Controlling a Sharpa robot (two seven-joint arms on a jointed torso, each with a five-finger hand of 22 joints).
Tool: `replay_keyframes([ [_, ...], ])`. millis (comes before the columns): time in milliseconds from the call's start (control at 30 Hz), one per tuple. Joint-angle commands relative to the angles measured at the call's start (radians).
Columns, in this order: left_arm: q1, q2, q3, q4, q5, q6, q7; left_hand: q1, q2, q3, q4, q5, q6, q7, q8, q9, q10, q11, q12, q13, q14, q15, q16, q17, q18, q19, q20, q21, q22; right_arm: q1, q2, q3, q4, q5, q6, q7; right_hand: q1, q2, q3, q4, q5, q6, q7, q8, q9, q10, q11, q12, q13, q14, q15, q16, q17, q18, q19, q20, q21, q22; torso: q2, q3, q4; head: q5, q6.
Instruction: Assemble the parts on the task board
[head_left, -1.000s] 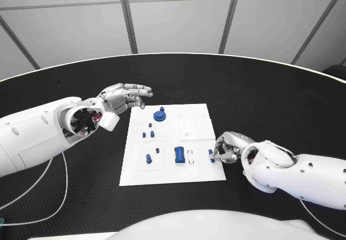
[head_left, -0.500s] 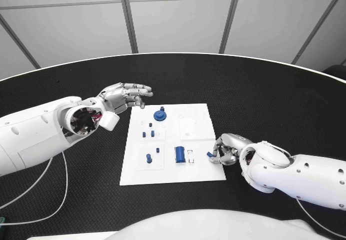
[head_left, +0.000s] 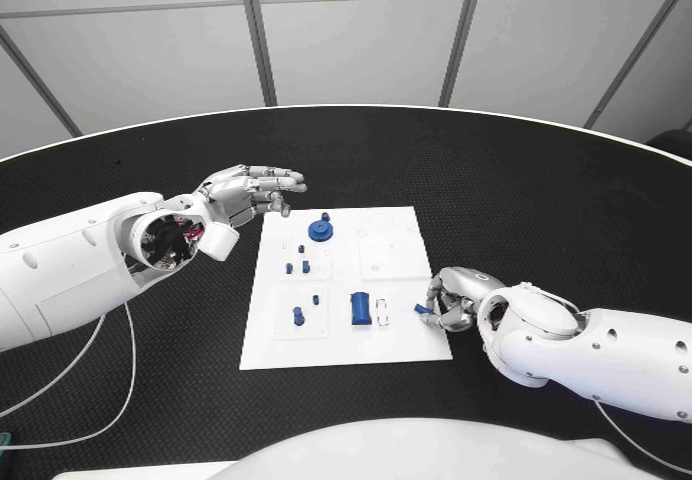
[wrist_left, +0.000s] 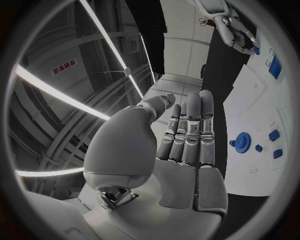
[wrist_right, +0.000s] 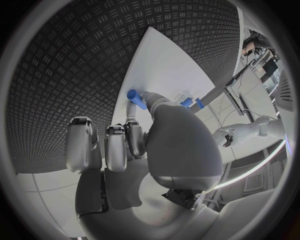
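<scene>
Right hand (head_left: 450, 297) with its pinched blue peg (head_left: 421, 308) shifted slightly inward over the task board (head_left: 343, 342) edge. Peg now tilted, nearer the blue block (head_left: 358, 308).

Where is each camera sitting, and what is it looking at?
Head view: on the robot's head, looking down at the black table and task board; both arms come in.
Left wrist view: behind the left hand, facing the board's gear-like part.
Right wrist view: behind the right hand, which pinches a small blue peg over the board.
Shared: the left wrist and head views both show the right hand and board.
</scene>
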Motion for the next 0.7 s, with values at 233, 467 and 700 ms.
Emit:
replay_keyframes([
  [233,0.000,0.004,0.000,-0.003,0.000,0.000,0.000,0.000,0.006,0.001,0.005,0.004,-0.005,0.000,0.006,0.001,-0.007,0.002,0.004,-0.001,-0.006,0.000,-0.005,-0.001,0.017,-0.006,0.003,-0.003,-0.002,0.000,-0.018,0.001,0.063,-0.003,-0.037,-0.003,-0.032,0.007,0.121,-0.095,0.060,0.009,-0.006,0.018,-0.108,0.024,-0.009,0.006,0.173,0.096,-0.012,0.001,0.224,-0.009,0.081,-0.008,0.010,0.223,-0.001,-0.0003,-0.0002,-0.002,0.003],
  [467,0.000,0.009,0.000,-0.005,0.000,0.000,-0.001,0.000,0.006,0.001,0.005,0.004,-0.005,0.000,0.006,0.001,-0.007,0.002,0.004,-0.001,-0.006,0.000,-0.005,-0.001,0.017,-0.006,0.003,-0.003,-0.002,0.002,-0.023,0.009,0.107,-0.003,-0.073,-0.003,-0.051,0.007,0.130,-0.100,0.077,0.008,-0.010,0.027,-0.095,0.030,-0.012,0.014,0.177,0.096,-0.014,0.002,0.226,-0.010,0.083,-0.010,0.016,0.225,0.000,-0.0012,0.0002,-0.002,0.004],
  [700,0.000,0.009,0.000,-0.005,0.000,-0.001,0.000,0.000,0.007,0.001,0.006,0.004,-0.005,0.000,0.006,0.001,-0.007,0.002,0.004,-0.001,-0.006,0.000,-0.005,-0.001,0.017,-0.006,0.003,-0.003,-0.002,0.005,-0.001,0.017,0.106,0.023,-0.079,-0.002,-0.068,0.007,0.140,-0.103,0.098,0.005,-0.013,0.033,-0.084,0.032,-0.015,0.016,0.178,0.097,-0.017,0.002,0.227,-0.010,0.083,-0.012,0.018,0.226,0.000,-0.0005,0.0008,0.003,0.004],
])
